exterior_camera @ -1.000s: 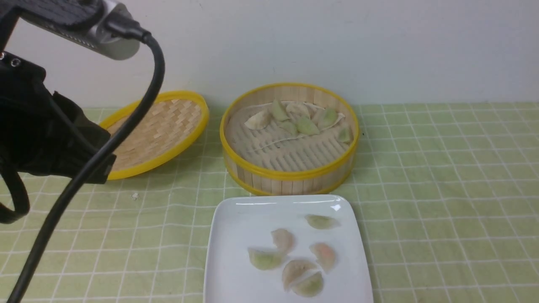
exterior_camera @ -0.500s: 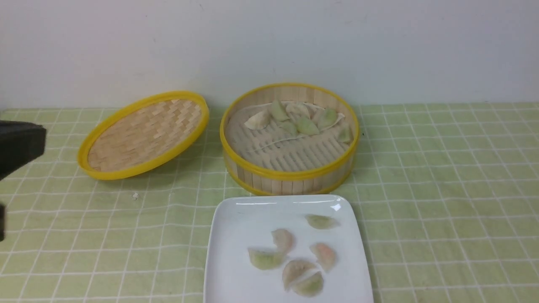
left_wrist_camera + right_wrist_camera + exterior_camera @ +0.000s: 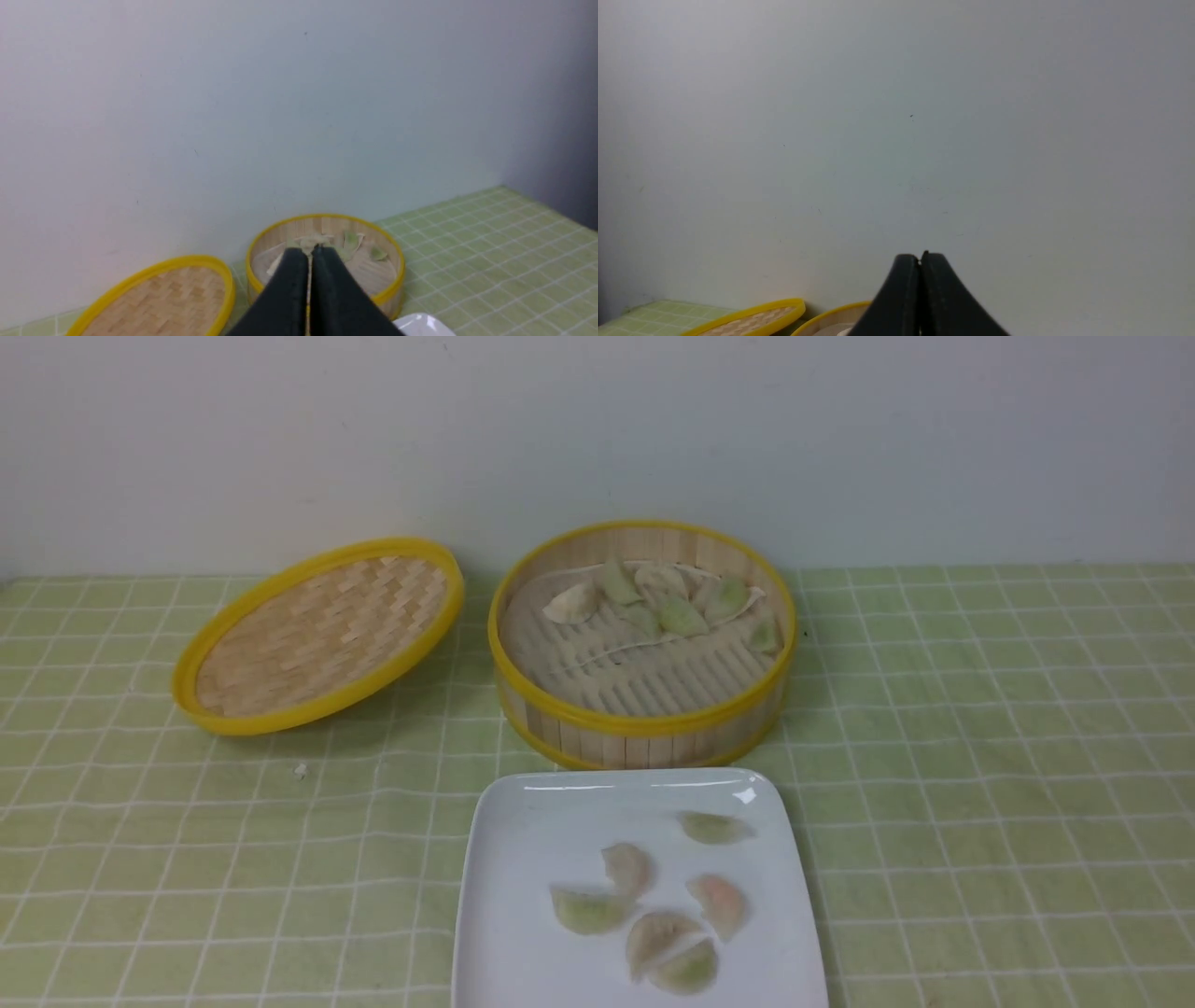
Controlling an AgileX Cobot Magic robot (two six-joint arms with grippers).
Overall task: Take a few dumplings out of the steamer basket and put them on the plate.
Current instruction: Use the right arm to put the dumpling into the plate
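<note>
The round bamboo steamer basket (image 3: 642,728) stands at the back centre, with several pale dumplings (image 3: 677,613) bunched at its far side. Just in front of it lies the white square plate (image 3: 523,859), holding several dumplings (image 3: 627,868). Neither arm shows in the front view. In the left wrist view my left gripper (image 3: 309,251) is shut and empty, pulled back from the basket (image 3: 392,289), with a corner of the plate (image 3: 423,324) visible. My right gripper (image 3: 920,256) is shut and empty, facing the wall, with the basket rim (image 3: 826,313) low in its view.
The shallow woven lid (image 3: 317,635) with a yellow rim lies tilted to the left of the basket. A green checked cloth (image 3: 980,756) covers the table. A pale wall (image 3: 840,429) rises right behind the basket. A small white crumb (image 3: 300,769) lies on the cloth.
My left arm, which filled the left of the front view a second ago, has drawn back out of that view. Basket, plate and dumplings have not moved.
</note>
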